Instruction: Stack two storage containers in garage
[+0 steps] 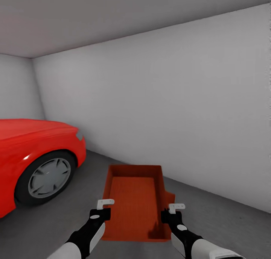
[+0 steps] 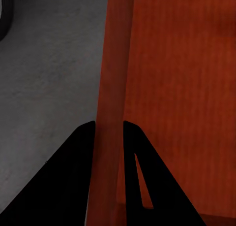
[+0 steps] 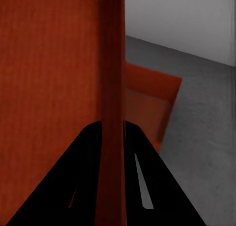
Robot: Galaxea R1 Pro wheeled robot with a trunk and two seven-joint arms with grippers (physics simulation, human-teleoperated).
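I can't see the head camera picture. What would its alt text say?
Two black robot arms hold an orange-red open-top storage container by its side walls, left fingers on one wall and right fingers on the other, above a dark grey floor. A corner of a second container peeks out beneath it. A red car stands left, before pale grey walls.

container [image 1: 133,202]: matt ribbed orange-red plastic | floor [image 1: 226,221]: rough speckled grey concrete | car [image 1: 26,146]: glossy red paint | wall [image 1: 180,101]: matt, plain

Head view high, wrist views close, sharing container [image 1: 135,199]
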